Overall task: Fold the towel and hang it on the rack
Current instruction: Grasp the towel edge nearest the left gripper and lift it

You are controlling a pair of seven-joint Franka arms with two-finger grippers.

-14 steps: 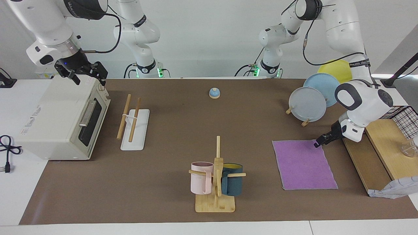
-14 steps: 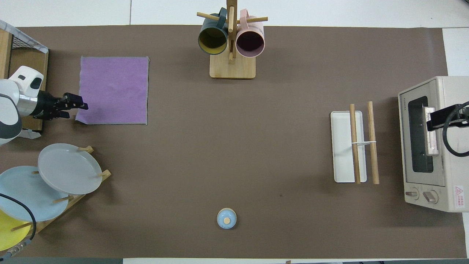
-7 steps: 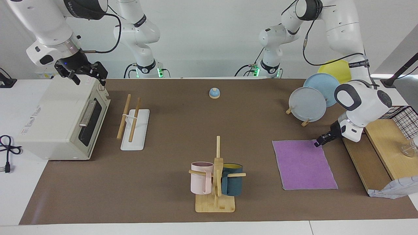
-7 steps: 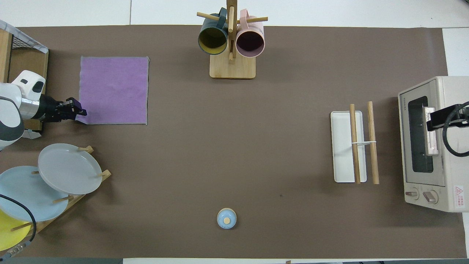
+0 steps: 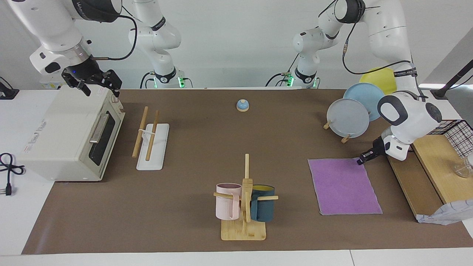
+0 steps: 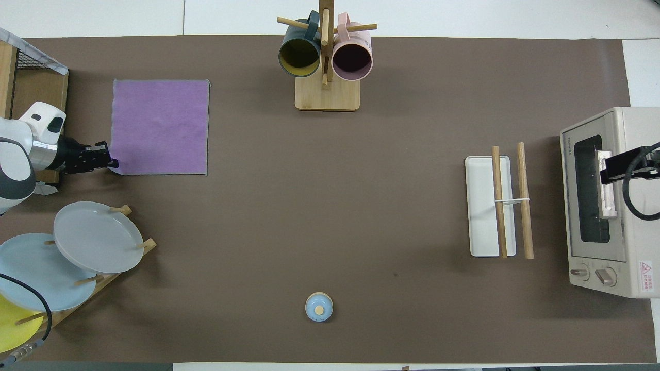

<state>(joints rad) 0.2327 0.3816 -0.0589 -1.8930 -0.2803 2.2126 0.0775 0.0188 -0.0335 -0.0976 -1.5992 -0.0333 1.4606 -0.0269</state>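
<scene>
The purple towel (image 5: 343, 186) lies flat and unfolded on the brown mat toward the left arm's end of the table; it also shows in the overhead view (image 6: 160, 126). My left gripper (image 5: 361, 160) is low at the towel's corner nearest the robots, at the edge toward the wooden shelf; it shows in the overhead view too (image 6: 109, 164). The rack (image 5: 151, 146), a white base with two light-wood rods, stands bare beside the toaster oven; it also shows in the overhead view (image 6: 487, 206). My right gripper (image 5: 99, 88) waits open over the oven's top.
A toaster oven (image 5: 70, 133) stands at the right arm's end. A bamboo mug tree (image 5: 244, 207) with two mugs is farthest from the robots. A plate stand (image 5: 349, 118), a wooden shelf (image 5: 425, 173) and a small blue bell (image 5: 242, 105) are also here.
My left gripper has closed at the towel's corner nearest the robots. The towel and the right arm have not moved.
</scene>
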